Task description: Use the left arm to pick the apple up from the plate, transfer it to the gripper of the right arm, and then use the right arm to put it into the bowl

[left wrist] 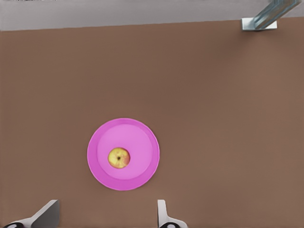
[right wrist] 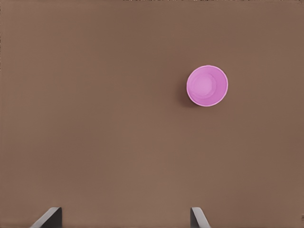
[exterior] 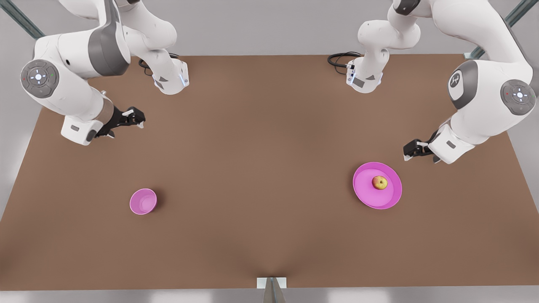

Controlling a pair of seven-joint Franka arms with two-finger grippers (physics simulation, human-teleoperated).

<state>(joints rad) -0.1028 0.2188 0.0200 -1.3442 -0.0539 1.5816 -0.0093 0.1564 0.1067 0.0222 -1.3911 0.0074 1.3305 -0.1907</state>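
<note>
The small yellow apple (exterior: pixel 380 182) with a red blush lies on the wide pink plate (exterior: pixel 366 191) at the front view's right. My left gripper (exterior: pixel 410 150) hovers just behind the plate, open and holding nothing. In the left wrist view the apple (left wrist: pixel 118 157) rests near the middle of the plate (left wrist: pixel 142 142), beyond my open left gripper (left wrist: pixel 107 211). The small deep pink bowl (exterior: pixel 143 201) stands at the front view's left. My right gripper (exterior: pixel 134 118), on the arm with the metal collar, waits open well behind the bowl (right wrist: pixel 207 85); its fingers (right wrist: pixel 50 216) are spread wide.
The brown table (exterior: pixel 261 168) spans the scene. Both arm bases (exterior: pixel 170 80) and black cables (exterior: pixel 341 59) sit at its back edge. A white bracket (exterior: pixel 271 283) is fixed at the middle of the front edge.
</note>
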